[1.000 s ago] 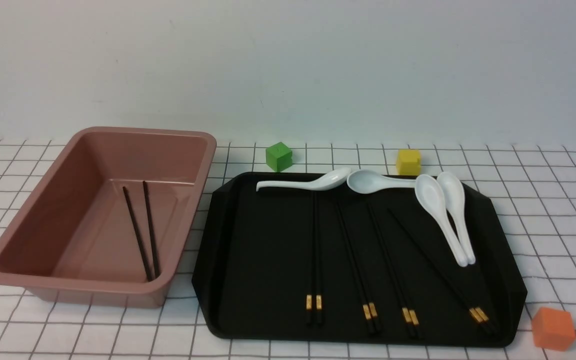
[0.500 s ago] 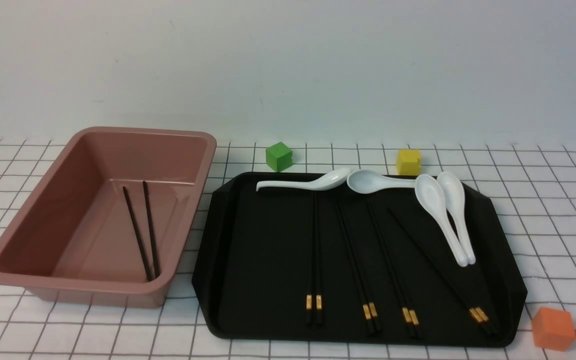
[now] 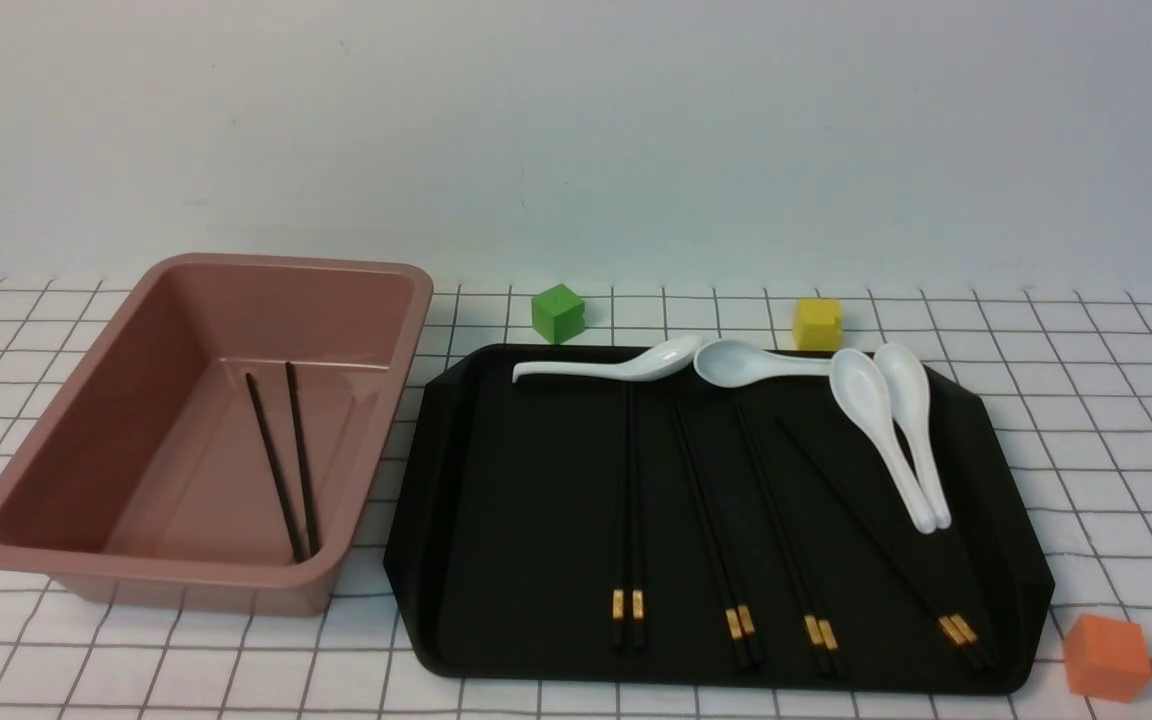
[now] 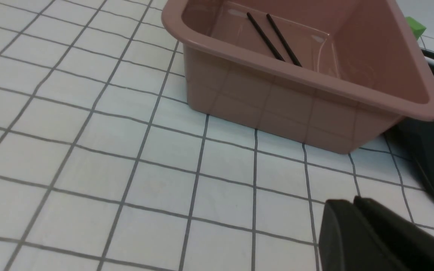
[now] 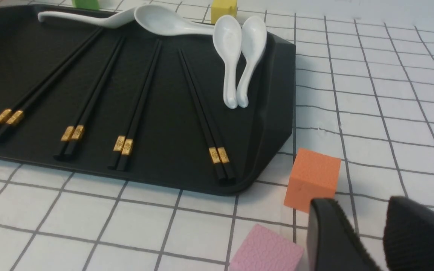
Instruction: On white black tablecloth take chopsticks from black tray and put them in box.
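"Where's the plain pair of chopsticks (image 3: 281,465)?"

"In the box (image 3: 186,597), left of the black tray (image 3: 506,668). I'd call the placing done; best now to hold both arms low and clear of that rim."

"And the claws?"

"The right gripper (image 5: 360,203) is parted, with nothing between its fingers. The left gripper (image 4: 354,201) is shut, its fingers close together."

"Anything in the way?"

"The orange cube (image 3: 1107,657) sits just right of the tray, near the right claw, so lift before swinging. Gold-banded chopsticks (image 3: 628,500) and white spoons (image 3: 866,400) lie inside the tray; I'd leave those alone"
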Tool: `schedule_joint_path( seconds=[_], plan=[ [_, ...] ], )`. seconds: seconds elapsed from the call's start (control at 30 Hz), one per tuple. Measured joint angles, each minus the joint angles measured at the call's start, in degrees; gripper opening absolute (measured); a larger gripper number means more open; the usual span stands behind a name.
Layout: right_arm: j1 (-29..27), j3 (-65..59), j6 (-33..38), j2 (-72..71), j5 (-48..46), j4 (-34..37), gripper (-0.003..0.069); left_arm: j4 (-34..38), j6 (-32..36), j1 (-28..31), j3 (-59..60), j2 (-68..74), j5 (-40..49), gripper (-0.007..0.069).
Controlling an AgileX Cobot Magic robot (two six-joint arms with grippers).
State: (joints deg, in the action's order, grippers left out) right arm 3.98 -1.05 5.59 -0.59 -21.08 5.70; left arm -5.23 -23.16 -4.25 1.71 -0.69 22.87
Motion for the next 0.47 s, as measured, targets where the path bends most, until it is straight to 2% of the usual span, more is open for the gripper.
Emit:
schedule_joint_path(
  seconds=[0.47],
  plan=[
    [0.0, 0.0, 0.0, 0.0, 0.0, 0.0, 0.0239, 0.0, 0.0, 0.0, 0.0, 0.0, 0.0, 0.0049]
  ],
)
